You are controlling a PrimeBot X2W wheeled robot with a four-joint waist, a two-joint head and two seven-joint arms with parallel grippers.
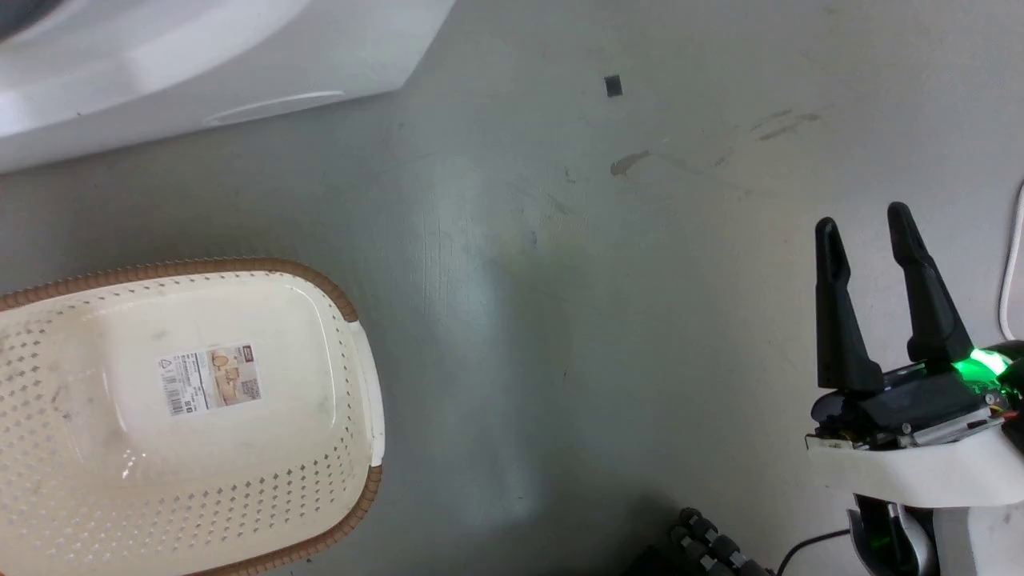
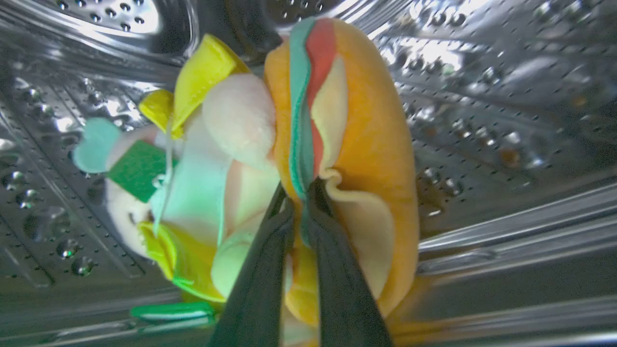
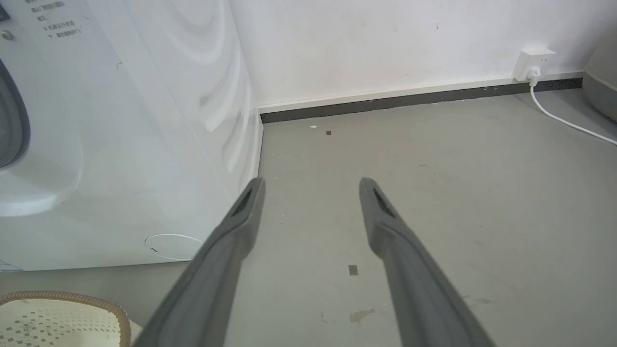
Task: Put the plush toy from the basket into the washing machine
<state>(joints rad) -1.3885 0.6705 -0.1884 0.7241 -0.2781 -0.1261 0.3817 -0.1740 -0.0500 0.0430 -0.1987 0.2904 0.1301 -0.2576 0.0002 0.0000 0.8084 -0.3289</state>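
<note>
Grey floor (image 1: 560,320), smooth and scuffed, with brown smears and a small black square mark (image 1: 613,86) at the far side. A white cable (image 1: 1014,264) runs along the right edge. In the right wrist view it leads to a white wall socket (image 3: 532,62) above a dark skirting strip (image 3: 409,99).

The washing machine (image 1: 160,72) stands far left: a glossy white casing with moulded curved ribs on its side panel. The basket (image 1: 240,266) sits on the floor at near left, just in front of the machine. It is cream plastic and rounded-rectangular, its walls pierced with rows of small holes. It has a brown braided-look rim, a white handle on its right side and a printed label (image 1: 212,378) on the base.

The right pincer (image 1: 862,218) hangs at near right over the floor, well apart from the basket. Its 2 long dark fingers are spread, with nothing between them.

The left pincer (image 2: 299,193) is inside the drum (image 2: 506,96), which is shiny steel, ridged and dotted with perforations. Its 2 fingers are pinched together on the plush toy (image 2: 366,144), gripping the green felt layer of the burger.

The toy is soft and fuzzy: an orange bun with green, red and cream layers. Joined at its left is a pale pink figure in yellow, with a green tag. Steel drum wall lies all around it. Whether it touches the drum, cannot tell.
</note>
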